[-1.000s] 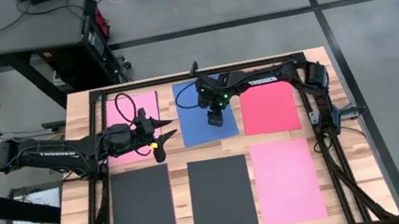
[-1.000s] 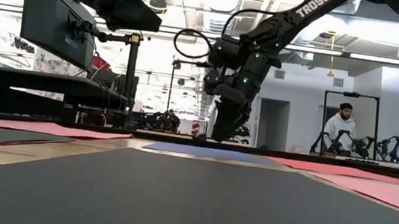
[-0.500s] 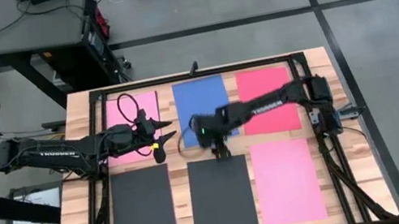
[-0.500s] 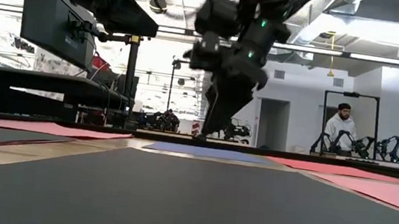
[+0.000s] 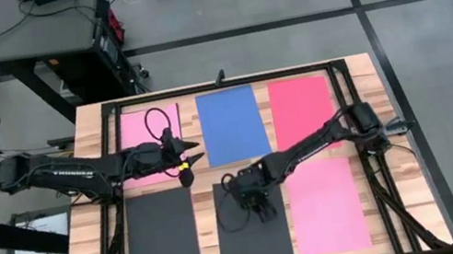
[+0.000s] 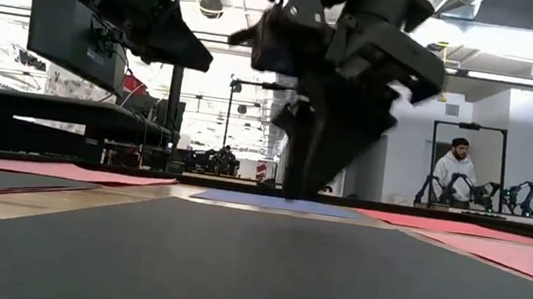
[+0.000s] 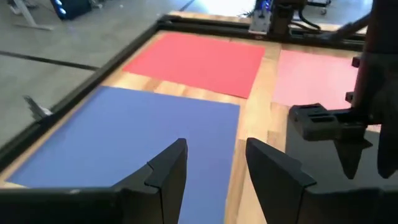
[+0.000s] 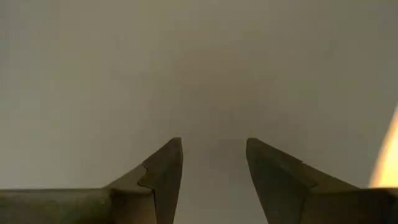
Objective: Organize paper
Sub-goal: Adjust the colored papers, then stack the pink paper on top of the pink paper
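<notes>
- The right hand point(image 5: 262, 207) hangs point-down over the far part of the middle dark sheet point(image 5: 255, 243); its fingers point(image 8: 163, 174) stand apart with nothing between them, and the dark paper fills the right wrist view. That posture suits pinning or nudging a flat sheet, which I judge to be the step in hand.
- In the low view this hand's tips point(image 6: 305, 179) sit close above the sheet; whether they touch it I cannot tell.
- The left hand point(image 5: 187, 160) waits in the air by the gap between the far pink sheet point(image 5: 140, 133) and the blue sheet point(image 5: 232, 124), fingers point(image 7: 166, 171) spread and empty. Being clear of the right arm, it looks parked rather than working.
- The paper lies flat in two rows on the bench point(image 5: 355, 72): far row pink, blue, red sheet point(image 5: 301, 100); near row the left dark sheet point(image 5: 162, 236), the middle dark one, and the near pink sheet point(image 5: 328, 212).
- The sheets lie apart with wood showing between them, probably so each can be reached singly.
- A person point(image 6: 455, 169) stands far off in the room, away from the bench.
</notes>
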`<control>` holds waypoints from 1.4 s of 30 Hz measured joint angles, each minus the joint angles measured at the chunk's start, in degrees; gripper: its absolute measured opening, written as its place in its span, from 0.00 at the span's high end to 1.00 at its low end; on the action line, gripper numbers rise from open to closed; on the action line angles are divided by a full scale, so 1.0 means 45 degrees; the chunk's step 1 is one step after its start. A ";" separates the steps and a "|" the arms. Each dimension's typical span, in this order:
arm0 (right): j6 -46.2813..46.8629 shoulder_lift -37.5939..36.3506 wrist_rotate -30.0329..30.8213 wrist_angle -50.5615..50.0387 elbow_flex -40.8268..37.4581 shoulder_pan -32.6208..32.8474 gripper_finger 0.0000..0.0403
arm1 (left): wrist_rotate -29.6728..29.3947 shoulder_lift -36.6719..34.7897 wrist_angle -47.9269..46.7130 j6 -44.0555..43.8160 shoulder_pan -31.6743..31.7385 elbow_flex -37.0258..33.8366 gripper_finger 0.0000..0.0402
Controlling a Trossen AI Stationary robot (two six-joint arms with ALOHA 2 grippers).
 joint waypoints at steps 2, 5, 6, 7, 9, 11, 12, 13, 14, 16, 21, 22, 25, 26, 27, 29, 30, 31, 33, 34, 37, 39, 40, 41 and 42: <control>0.0119 0.0288 0.0040 -0.0049 0.0003 -0.0003 0.59 | 0.0238 0.0279 0.0254 -0.0092 -0.0005 0.0000 0.63; 0.0269 0.0589 0.0023 -0.0122 0.0078 -0.0146 0.59 | 0.0513 0.0542 0.0626 -0.0152 -0.0028 0.0000 0.63; 0.0275 0.0727 0.0000 -0.0158 0.0078 -0.0198 0.59 | 0.0537 0.0556 0.0621 -0.0188 -0.0057 0.0000 0.63; 0.0315 0.0806 -0.0002 -0.0219 0.0083 -0.0261 0.59 | 0.0542 0.0560 0.0614 -0.0202 -0.0098 0.0000 0.63; 0.0350 0.0842 -0.0077 -0.0226 0.0073 -0.0420 0.60 | 0.0543 0.0556 0.0638 -0.0249 -0.0180 0.0000 0.63; 0.0301 0.0856 -0.0068 -0.0272 0.0073 -0.0588 0.61 | 0.0542 0.0555 0.0624 -0.0265 -0.0270 0.0000 0.63; 0.0285 0.0860 -0.0053 -0.0272 0.0071 -0.0677 0.61 | 0.0542 0.0555 0.0635 -0.0271 -0.0304 0.0000 0.63; 0.0233 0.0842 -0.0012 -0.0302 0.0063 -0.0766 0.61 | 0.0542 0.0555 0.0647 -0.0280 -0.0327 0.0000 0.63; 0.0188 0.0828 0.0018 -0.0372 0.0063 -0.0851 0.62 | 0.0542 0.0555 0.0643 -0.0280 -0.0335 0.0000 0.63; 0.0011 0.0828 0.0042 -0.0519 0.0063 -0.0989 0.63 | 0.0542 0.0555 0.0643 -0.0280 -0.0335 0.0000 0.63; -0.0435 0.0828 0.0089 -0.1050 0.0058 -0.1236 0.64 | 0.0532 0.0555 0.0643 -0.0211 -0.0335 0.0000 0.63; -0.0504 0.0828 0.0132 -0.1110 0.0058 -0.1273 0.65 | 0.0532 0.0555 0.0643 -0.0202 -0.0335 0.0000 0.63; -0.0573 0.0758 0.0139 -0.1289 0.0050 -0.1356 0.65 | 0.0532 0.0555 0.0643 -0.0197 -0.0335 0.0000 0.63; -0.0568 0.0723 0.0163 -0.1461 0.0024 -0.1374 0.65 | 0.0532 0.0555 0.0640 -0.0197 -0.0335 0.0000 0.63; -0.0568 0.0691 0.0170 -0.1523 0.0007 -0.1391 0.65 | 0.0532 0.0555 0.0634 -0.0197 -0.0335 0.0000 0.63; -0.0612 0.0492 0.0175 -0.1534 -0.0006 -0.1367 0.65 | 0.0532 0.0550 0.0632 -0.0192 -0.0335 0.0000 0.63; -0.0617 0.0379 0.0231 -0.1507 -0.0011 -0.1355 0.65 | 0.0532 0.0550 0.0633 -0.0192 -0.0335 0.0000 0.63; -0.0614 0.0242 0.0284 -0.1435 -0.0030 -0.1336 0.65 | 0.0527 0.0550 0.0643 -0.0192 -0.0335 0.0000 0.63; -0.0536 0.0011 0.0286 -0.1579 -0.0088 -0.1270 0.65 | 0.0527 0.0550 0.0641 -0.0190 -0.0335 0.0000 0.63; -0.0505 -0.0091 0.0304 -0.1568 -0.0092 -0.1251 0.65 | 0.0527 0.0550 0.0640 -0.0192 -0.0335 0.0000 0.63; -0.0497 -0.0461 0.0306 -0.1502 -0.0095 -0.1218 0.65 | 0.0527 0.0550 0.0642 -0.0187 -0.0335 0.0000 0.63; -0.0486 -0.0675 0.0393 -0.1407 -0.0057 -0.1191 0.65 | 0.0527 0.0521 0.0628 -0.0071 -0.0335 0.0000 0.63; -0.0486 -0.0730 0.0422 -0.1340 -0.0049 -0.1155 0.65 | 0.0527 0.0451 0.0575 -0.0007 -0.0335 0.0000 0.63; -0.0486 -0.0754 0.0422 -0.1320 -0.0049 -0.1123 0.65 | 0.0532 0.0343 0.0504 0.0007 -0.0335 0.0000 0.63; -0.0495 -0.0755 0.0422 -0.1262 -0.0049 -0.1104 0.65 | 0.0532 0.0224 0.0406 0.0007 -0.0335 0.0003 0.63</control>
